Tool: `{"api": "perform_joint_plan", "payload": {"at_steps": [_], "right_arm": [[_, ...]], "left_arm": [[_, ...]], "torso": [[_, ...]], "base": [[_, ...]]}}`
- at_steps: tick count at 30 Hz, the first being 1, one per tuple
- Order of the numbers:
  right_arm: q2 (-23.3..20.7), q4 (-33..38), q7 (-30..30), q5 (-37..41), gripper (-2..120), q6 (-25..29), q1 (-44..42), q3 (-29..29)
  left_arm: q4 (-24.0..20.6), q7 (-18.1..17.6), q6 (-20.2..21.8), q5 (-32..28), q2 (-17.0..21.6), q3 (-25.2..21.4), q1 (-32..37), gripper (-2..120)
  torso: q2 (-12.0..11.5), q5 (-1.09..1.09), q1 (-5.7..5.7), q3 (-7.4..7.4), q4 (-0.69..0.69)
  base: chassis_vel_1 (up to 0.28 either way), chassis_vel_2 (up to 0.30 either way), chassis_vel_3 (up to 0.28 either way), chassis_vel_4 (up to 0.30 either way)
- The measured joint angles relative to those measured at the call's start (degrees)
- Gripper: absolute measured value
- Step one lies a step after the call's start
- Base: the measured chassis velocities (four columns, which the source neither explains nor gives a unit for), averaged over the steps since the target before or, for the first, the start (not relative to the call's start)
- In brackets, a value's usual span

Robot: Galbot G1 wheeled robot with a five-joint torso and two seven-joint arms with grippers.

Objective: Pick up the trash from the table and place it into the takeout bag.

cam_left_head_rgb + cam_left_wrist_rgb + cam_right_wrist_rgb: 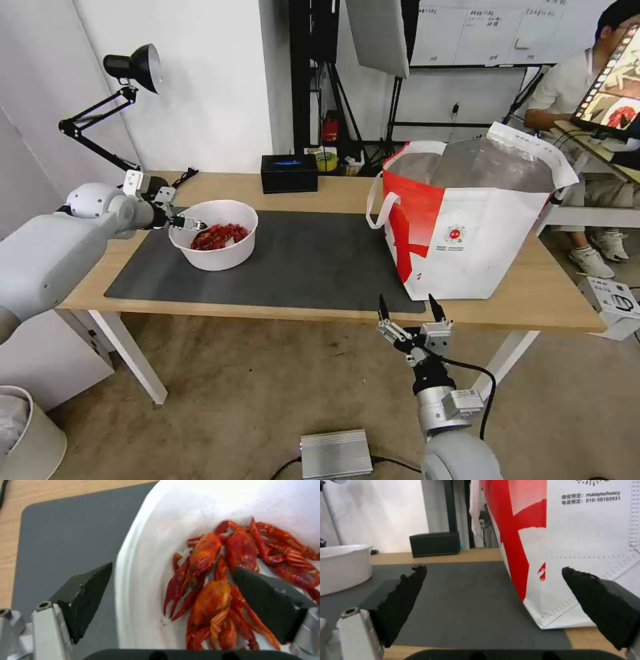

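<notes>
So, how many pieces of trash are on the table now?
1: the white bowl of red shells on the grey mat, at the table's left end. The takeout bag may hide others.

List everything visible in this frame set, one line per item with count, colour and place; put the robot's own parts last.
bowl of red shells: one, white, on the mat's left part.
takeout bag: one, white with red panel, foil lining, standing open on the table's right part.
mat: one, dark grey, on the table.
table: one, light wood, white legs.
tissue box: one, black, at the table's back edge.
desk lamp: one, black, back left corner.
metal box: one, silver, on the floor.
left gripper: open, straddling the bowl's rim, one finger outside, one over the shells.
right gripper: open, in front of the table's near edge, below the bag.
</notes>
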Motion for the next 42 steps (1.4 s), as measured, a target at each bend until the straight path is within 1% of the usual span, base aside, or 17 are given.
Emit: {"api": "perform_joint_plan", "payload": {"at_steps": [3, 4, 8, 9, 12, 13, 16, 17, 20, 21, 24, 26, 35, 36, 38, 40, 42], "right_arm": [[0.0, 0.0, 0.0, 0.0, 100, 0.0, 0.0, 0.0], [0.0, 0.0, 0.0, 0.0, 100, 0.0, 0.0, 0.0], [0.0, 0.0, 0.0, 0.0, 100, 0.0, 0.0, 0.0], [0.0, 0.0, 0.0, 0.0, 100, 0.0, 0.0, 0.0], [0.0, 0.0, 0.0, 0.0, 100, 0.0, 0.0, 0.0], [0.0, 0.0, 0.0, 0.0, 100, 0.0, 0.0, 0.0], [0.0, 0.0, 0.0, 0.0, 100, 0.0, 0.0, 0.0], [0.0, 0.0, 0.0, 0.0, 100, 0.0, 0.0, 0.0], [0.0, 0.0, 0.0, 0.0, 100, 0.0, 0.0, 0.0], [0.0, 0.0, 0.0, 0.0, 100, 0.0, 0.0, 0.0], [0.0, 0.0, 0.0, 0.0, 100, 0.0, 0.0, 0.0], [0.0, 0.0, 0.0, 0.0, 100, 0.0, 0.0, 0.0], [0.0, 0.0, 0.0, 0.0, 100, 0.0, 0.0, 0.0], [0.0, 0.0, 0.0, 0.0, 100, 0.0, 0.0, 0.0], [0.0, 0.0, 0.0, 0.0, 100, 0.0, 0.0, 0.0], [0.0, 0.0, 0.0, 0.0, 100, 0.0, 0.0, 0.0], [0.0, 0.0, 0.0, 0.0, 100, 0.0, 0.0, 0.0]], "left_arm": [[0.0, 0.8, -0.2, 0.9, -0.1, 0.2, 0.0, 82], [0.0, 0.8, -0.2, 0.9, -0.1, 0.2, 0.0, 82], [-0.6, 1.6, -0.3, 1.7, 0.1, 0.1, 0.6, 62], [-0.6, 1.6, -0.3, 1.7, 0.1, 0.1, 0.6, 62], [-0.7, 1.8, -0.6, 2.1, 0.3, -0.1, 1.1, 48], [-0.7, 1.8, -0.6, 2.1, 0.3, -0.1, 1.1, 48], [-0.9, 1.9, -0.8, 2.3, 0.4, -0.7, 1.7, 33], [-0.9, 1.9, -0.8, 2.3, 0.4, -0.7, 1.7, 33], [-1.3, 1.9, -0.8, 2.3, 0.4, -1.2, 2.3, 20], [-1.3, 1.9, -0.8, 2.3, 0.4, -1.2, 2.3, 20], [-2.6, 1.9, -0.9, 2.1, 0.8, -2.3, 3.4, 4], [-3.0, 1.9, -1.0, 2.1, 1.0, -2.5, 3.7, 0], [-7.6, 1.4, -0.8, -0.1, 3.7, -5.3, 6.6, 0], [-9.5, 1.0, -0.7, -1.3, 4.8, -6.2, 7.7, 0], [-10.4, 0.7, -0.7, -1.8, 5.2, -6.7, 8.1, 0], [-14.3, 0.0, -0.7, -3.7, 7.3, -9.1, 10.4, 0], [-15.5, -0.1, -0.7, -4.5, 7.9, -9.8, 11.1, 0]], "torso": [[0.0, 0.00, 0.00, 0.00, 0.00], [0.0, 0.00, 0.00, 0.00, 0.00], [0.0, 0.00, 0.00, 0.00, 0.00], [0.0, 0.00, 0.00, 0.00, 0.00], [0.0, 0.00, 0.00, 0.00, 0.01], [0.0, 0.00, 0.00, 0.00, 0.01], [0.0, 0.01, 0.00, -0.01, 0.00], [0.0, 0.01, 0.00, -0.01, 0.00], [0.0, 0.01, 0.00, -0.01, 0.00], [0.0, 0.01, 0.00, -0.01, 0.00], [0.0, 0.01, 0.00, -0.01, 0.00], [0.0, 0.02, -0.01, -0.01, 0.00], [0.0, -0.01, 0.00, 0.00, 0.00], [0.0, -0.02, 0.00, 0.00, 0.00], [0.0, -0.02, 0.00, 0.00, 0.00], [0.0, -0.01, 0.00, 0.00, 0.01], [0.0, -0.01, -0.01, 0.00, 0.01]], "base": [[0.000, 0.000, 0.000, 0.000], [0.000, 0.000, 0.000, 0.000], [0.000, 0.000, 0.000, 0.000], [0.000, 0.000, 0.000, 0.000], [0.000, 0.000, 0.000, 0.000], [0.000, 0.000, 0.000, 0.000], [0.000, 0.000, 0.000, 0.000], [0.000, 0.000, 0.000, 0.000], [0.000, 0.000, 0.000, 0.000], [0.000, 0.000, 0.000, 0.000], [0.000, 0.000, 0.000, 0.000], [0.000, 0.000, 0.000, 0.000], [0.000, 0.000, 0.000, 0.000], [0.000, 0.000, 0.000, 0.000], [0.000, 0.000, 0.000, 0.000], [0.000, 0.000, 0.000, 0.000], [0.000, 0.000, 0.000, 0.000]]}}
